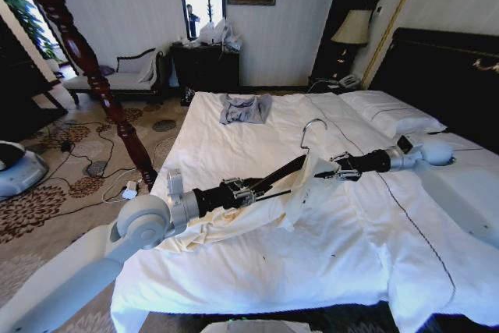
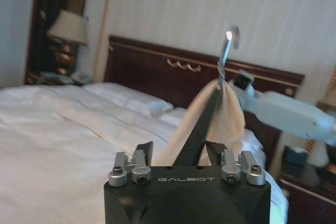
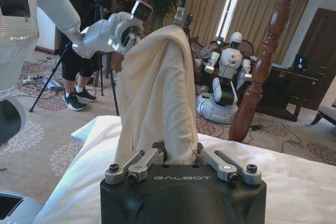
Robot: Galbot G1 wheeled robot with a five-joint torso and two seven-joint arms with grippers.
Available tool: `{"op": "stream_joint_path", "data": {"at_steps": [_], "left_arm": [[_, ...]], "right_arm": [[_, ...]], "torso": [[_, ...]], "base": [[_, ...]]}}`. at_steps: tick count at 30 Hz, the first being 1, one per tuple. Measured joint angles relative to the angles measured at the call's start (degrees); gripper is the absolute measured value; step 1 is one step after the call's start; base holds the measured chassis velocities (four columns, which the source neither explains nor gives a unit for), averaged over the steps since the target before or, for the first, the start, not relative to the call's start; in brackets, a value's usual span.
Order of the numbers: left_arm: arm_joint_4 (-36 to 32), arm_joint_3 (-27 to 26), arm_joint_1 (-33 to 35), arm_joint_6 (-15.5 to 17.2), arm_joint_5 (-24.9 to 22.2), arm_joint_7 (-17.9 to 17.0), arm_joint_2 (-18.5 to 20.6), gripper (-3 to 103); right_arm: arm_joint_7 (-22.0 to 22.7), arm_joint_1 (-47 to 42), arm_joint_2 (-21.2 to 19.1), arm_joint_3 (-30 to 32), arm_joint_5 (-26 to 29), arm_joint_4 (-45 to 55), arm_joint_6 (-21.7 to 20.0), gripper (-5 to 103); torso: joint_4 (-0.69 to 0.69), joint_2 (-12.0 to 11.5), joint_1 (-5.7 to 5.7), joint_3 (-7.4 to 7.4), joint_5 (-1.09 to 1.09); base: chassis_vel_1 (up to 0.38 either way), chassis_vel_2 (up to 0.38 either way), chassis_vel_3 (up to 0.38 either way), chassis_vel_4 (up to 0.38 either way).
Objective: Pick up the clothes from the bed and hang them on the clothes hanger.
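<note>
The cream clothes [image 1: 234, 220] hang partly over the black clothes hanger [image 1: 284, 171], and their lower part trails on the bed [image 1: 351, 255]. The hanger's silver hook [image 1: 313, 127] points up. My left gripper [image 1: 261, 186] reaches in from the lower left and is opening around one hanger arm [image 2: 195, 135]. From the right, my right gripper [image 1: 337, 171] is shut on the shirt fabric [image 3: 157, 87] at the hanger's top. In the left wrist view the cloth [image 2: 227, 116] drapes just below the hook [image 2: 229, 39].
A blue-grey garment [image 1: 244, 108] lies at the far end of the bed. A reddish-brown wooden post [image 1: 86, 60] stands left of the bed, with cables [image 1: 117, 185] on the carpet. White pillows [image 1: 390, 115] and a dark headboard [image 1: 444, 68] are on the right.
</note>
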Motion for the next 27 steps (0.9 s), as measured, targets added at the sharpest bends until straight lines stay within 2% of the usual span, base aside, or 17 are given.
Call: {"op": "stream_joint_path", "data": {"at_steps": [2, 5, 6, 8, 10, 11, 13, 14, 15, 16, 18, 19, 20, 22, 25, 27], "left_arm": [[-0.9, -3.2, 0.1, -0.9, -0.9, -0.3, 0.1, 69], [-1.5, -5.4, 0.5, -1.5, -1.6, -0.3, 0.1, 75], [-2.0, -8.7, 1.1, -2.1, -2.3, -0.3, -0.2, 85], [-2.1, -10.8, 1.5, -2.4, -2.8, -0.3, -0.5, 85], [-1.2, -16.0, 2.1, -3.0, -4.4, -1.1, -1.9, 95], [-1.2, -16.0, 2.1, -3.0, -4.4, -1.1, -1.9, 95], [1.1, -18.2, 1.9, -1.8, -5.2, -4.7, -2.8, 100], [2.6, -18.4, 1.6, -0.2, -5.3, -8.1, -2.9, 100], [4.9, -17.9, 1.8, 3.1, -6.0, -15.2, -3.0, 100], [4.9, -17.9, 1.8, 3.1, -6.0, -15.2, -3.0, 100], [6.9, -15.8, 4.6, 6.7, -7.3, -23.8, -3.1, 100], [7.1, -14.8, 7.2, 7.7, -7.0, -26.1, -3.2, 100], [7.1, -14.8, 7.2, 7.7, -7.0, -26.1, -3.2, 100], [6.2, -13.3, 12.5, 8.5, -4.9, -26.9, -3.7, 100], [3.5, -11.7, 19.8, 8.4, -1.7, -24.7, -5.1, 100], [3.3, -11.4, 20.6, 8.2, -1.1, -24.4, -5.3, 100]], "right_arm": [[0.0, -0.5, -0.2, 0.1, -0.1, -0.1, 0.4, 19], [0.0, -0.6, -0.3, 0.1, -0.2, -0.2, 0.5, 19], [0.0, -0.6, -0.3, 0.1, -0.3, -0.4, 0.6, 19], [0.0, -0.6, -0.3, 0.1, -0.4, -0.5, 0.7, 19], [0.0, -0.5, -0.3, 0.0, -0.7, -0.6, 0.9, 19], [0.0, -0.5, -0.3, 0.0, -0.7, -0.6, 0.9, 19], [0.0, -0.1, -0.3, -0.1, -0.8, -0.6, 0.9, 19], [0.0, 0.2, -0.3, -0.1, -0.8, -0.4, 0.9, 19], [0.0, 1.1, -0.3, -0.1, -0.6, 0.1, 0.9, 19], [0.0, 1.1, -0.3, -0.1, -0.6, 0.1, 0.9, 19], [0.0, 3.0, 0.3, -0.4, -0.3, 0.9, 0.9, 19], [0.0, 4.0, 0.8, -0.6, -0.3, 1.0, 0.9, 19], [0.0, 4.0, 0.8, -0.6, -0.3, 1.0, 0.9, 19], [0.0, 5.7, 1.9, -0.9, -0.3, 1.2, 0.6, 19], [0.0, 7.4, 3.4, -1.5, -0.3, 1.3, 0.2, 19], [0.0, 7.7, 3.5, -1.5, -0.3, 1.2, 0.2, 19]], "torso": [[0.00, 0.0, 0.00, 0.00, 0.00], [-0.02, 0.0, 0.00, 0.00, 0.00], [-0.03, 0.0, 0.00, 0.00, 0.01], [-0.02, 0.0, 0.00, -0.01, 0.01], [0.01, 0.0, 0.00, 0.00, 0.00], [0.01, 0.0, 0.00, 0.00, 0.00], [0.00, 0.0, 0.00, -0.01, 0.00], [-0.02, 0.0, -0.01, -0.01, 0.01], [-0.05, 0.0, 0.01, 0.00, 0.01], [-0.05, 0.0, 0.01, 0.00, 0.01], [-0.04, 0.0, 0.02, 0.00, -0.01], [-0.01, 0.0, 0.02, 0.00, -0.01], [-0.01, 0.0, 0.02, 0.00, -0.01], [0.02, 0.0, 0.01, 0.00, -0.03], [0.02, 0.0, 0.00, 0.00, -0.01], [0.02, 0.0, 0.00, 0.00, 0.00]], "base": [[0.000, 0.000, 0.000, 0.000], [0.000, 0.000, 0.000, 0.000], [0.000, 0.000, 0.000, 0.000], [0.000, 0.000, 0.000, 0.000], [0.000, 0.000, 0.000, 0.000], [0.000, 0.000, 0.000, 0.000], [0.000, 0.000, 0.000, 0.000], [0.000, 0.000, 0.000, 0.000], [0.000, 0.000, 0.000, 0.000], [0.000, 0.000, 0.000, 0.000], [0.000, 0.000, 0.000, 0.000], [0.000, 0.000, 0.000, 0.000], [0.000, 0.000, 0.000, 0.000], [0.000, 0.000, 0.000, 0.000], [0.000, 0.000, 0.000, 0.000], [0.000, 0.000, 0.000, 0.000]]}}
